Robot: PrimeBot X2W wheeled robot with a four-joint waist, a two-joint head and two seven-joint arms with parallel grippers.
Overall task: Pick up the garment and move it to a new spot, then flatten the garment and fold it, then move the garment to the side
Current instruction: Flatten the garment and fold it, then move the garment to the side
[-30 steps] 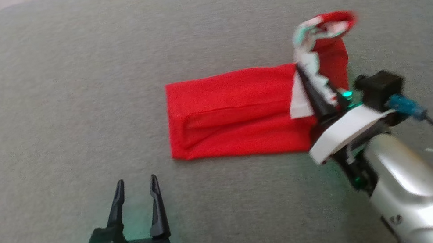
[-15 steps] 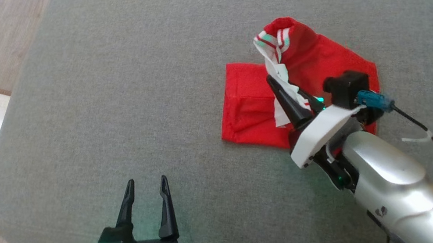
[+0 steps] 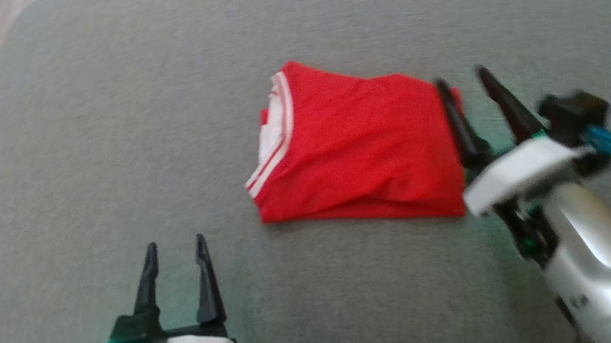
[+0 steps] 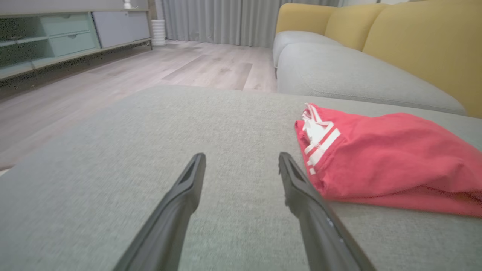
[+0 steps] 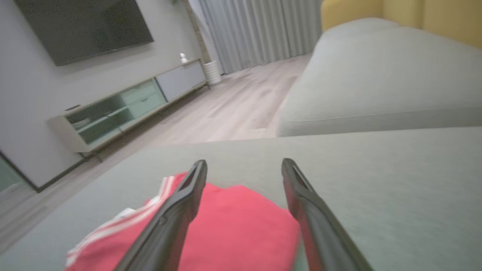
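Where right hand (image 3: 459, 75) pinched garment (image 3: 358, 149) before, now spread empty; garment lies folded; left hand (image 3: 175, 242) wide.

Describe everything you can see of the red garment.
The garment is red, soft-looking fabric with white striped trim along the edge toward the robot's left. It lies folded in layers, roughly flat, near the middle of the grey cushion. Nothing grips it. The open right tool hangs at its right edge, one finger crossing that edge in the head view; whether they touch cannot be told. The open left tool stands apart from it.
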